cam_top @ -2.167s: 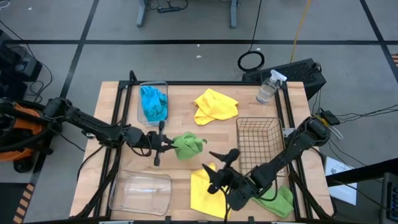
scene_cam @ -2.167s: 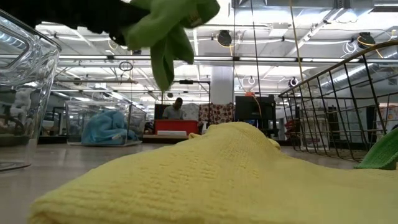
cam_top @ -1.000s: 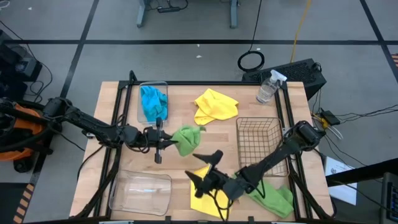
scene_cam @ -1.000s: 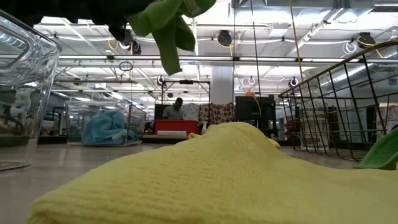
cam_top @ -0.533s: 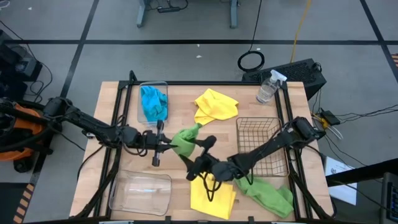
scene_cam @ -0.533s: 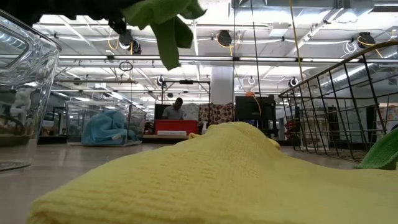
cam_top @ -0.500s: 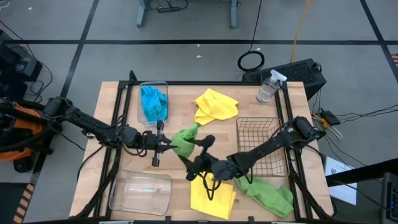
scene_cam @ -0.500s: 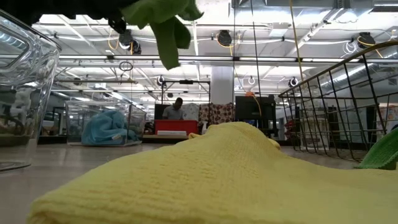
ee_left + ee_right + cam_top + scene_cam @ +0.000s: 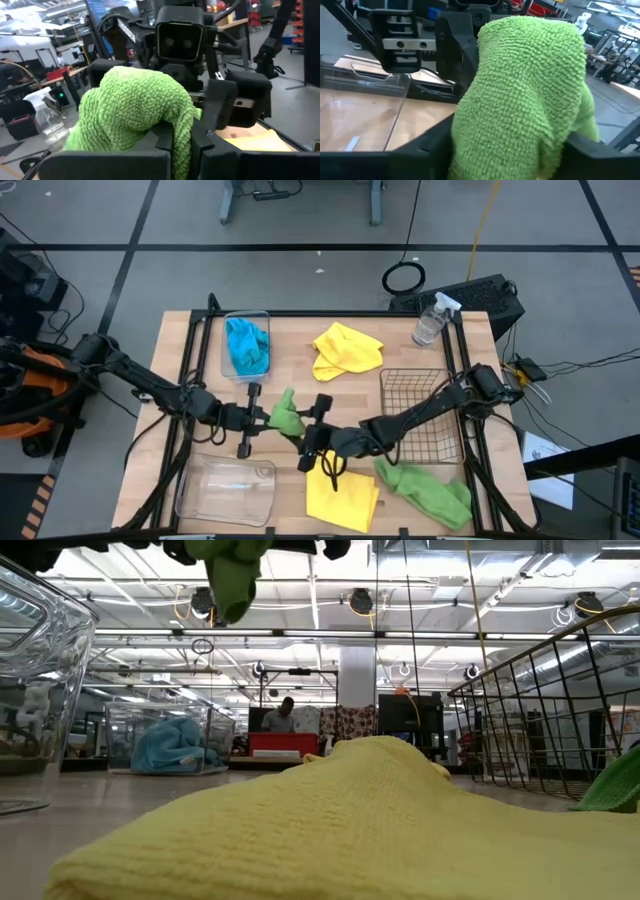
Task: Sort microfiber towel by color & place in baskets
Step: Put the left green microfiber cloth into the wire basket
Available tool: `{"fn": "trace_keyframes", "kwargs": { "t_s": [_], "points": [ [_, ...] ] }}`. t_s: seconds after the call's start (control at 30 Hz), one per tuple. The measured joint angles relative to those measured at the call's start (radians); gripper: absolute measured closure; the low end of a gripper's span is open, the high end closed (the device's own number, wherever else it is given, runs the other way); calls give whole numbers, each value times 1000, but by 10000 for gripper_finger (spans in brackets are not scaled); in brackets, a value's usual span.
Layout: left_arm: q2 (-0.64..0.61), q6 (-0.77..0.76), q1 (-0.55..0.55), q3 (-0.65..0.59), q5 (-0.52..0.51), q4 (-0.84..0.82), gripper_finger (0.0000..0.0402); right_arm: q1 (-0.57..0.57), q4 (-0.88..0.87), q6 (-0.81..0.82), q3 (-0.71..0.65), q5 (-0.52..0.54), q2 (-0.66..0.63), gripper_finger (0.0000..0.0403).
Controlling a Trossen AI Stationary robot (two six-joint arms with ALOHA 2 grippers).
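A green towel (image 9: 284, 417) hangs bunched above the table's middle, with my left gripper (image 9: 264, 418) shut on it. My right gripper (image 9: 298, 430) faces it from the right, one finger on either side of the bunch (image 9: 520, 85). A second green towel (image 9: 425, 491) and a yellow towel (image 9: 340, 496) lie on the table's near part. Another yellow towel (image 9: 345, 348) lies farther back. A blue towel (image 9: 247, 345) lies in the far clear tub (image 9: 226, 330). The wire basket (image 9: 415, 415) and the near clear tub (image 9: 228, 488) hold nothing. My left gripper pinches the green towel's left end (image 9: 176, 131) between its two fingers, coming level from the table's left. The towel is lifted clear, bulging ahead of the fingers and drooping a little below them (image 9: 232, 580). My right gripper's fingers (image 9: 427, 145) flank the towel's right end; whether they press it I cannot tell.
A clear spray bottle (image 9: 432, 320) stands at the far right corner. Black frame rails (image 9: 190, 370) run along the left and right sides. The near yellow towel (image 9: 330, 820) fills the low view's foreground.
My right gripper has swung from over the near yellow towel toward the table's left and far side, up to the hanging green towel, and has rolled. My left gripper has rolled and shifted slightly toward the near edge; the towel's hanging tail now shows shorter and more bunched.
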Motion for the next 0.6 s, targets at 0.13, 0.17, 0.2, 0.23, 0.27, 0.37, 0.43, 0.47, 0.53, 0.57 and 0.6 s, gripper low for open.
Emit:
{"fn": "trace_keyframes", "kwargs": {
  "t_s": [0.13, 0.17, 0.2, 0.23, 0.27, 0.37, 0.43, 0.47, 0.53, 0.57, 0.6],
  "points": [
    [6, 1, 0, 0, 1, -3, 388, -1, -1, 9, 0, -10, 0, 265],
    [6, 1, 0, 0, 3, -4, 388, -1, -4, 10, 0, -19, 0, 290],
    [7, 0, 0, 0, 5, -5, 388, -1, -6, 10, 0, -22, 0, 315],
    [7, -1, 0, 0, 8, -6, 388, 0, -9, 10, -1, -22, 0, 339],
    [7, -5, 0, 0, 12, -6, 386, 0, -11, 10, -1, -22, 0, 361],
    [7, -8, 0, 0, 34, -20, 368, 3, -26, 20, 0, -25, 0, 377],
    [7, -19, 0, 0, 28, -33, 347, 8, -37, 34, 0, -3, 0, 371],
    [7, -39, 1, 0, 15, -35, 334, 13, -40, 36, 0, 25, 0, 364],
    [7, -78, 1, 0, -11, -56, 307, 29, -60, 21, -1, 94, 0, 352],
    [7, -84, 1, 0, -24, -71, 292, 39, -76, 9, 0, 131, -3, 351],
    [7, -87, 1, 0, -36, -86, 277, 49, -104, -4, -1, 169, -9, 351]
  ]
}}
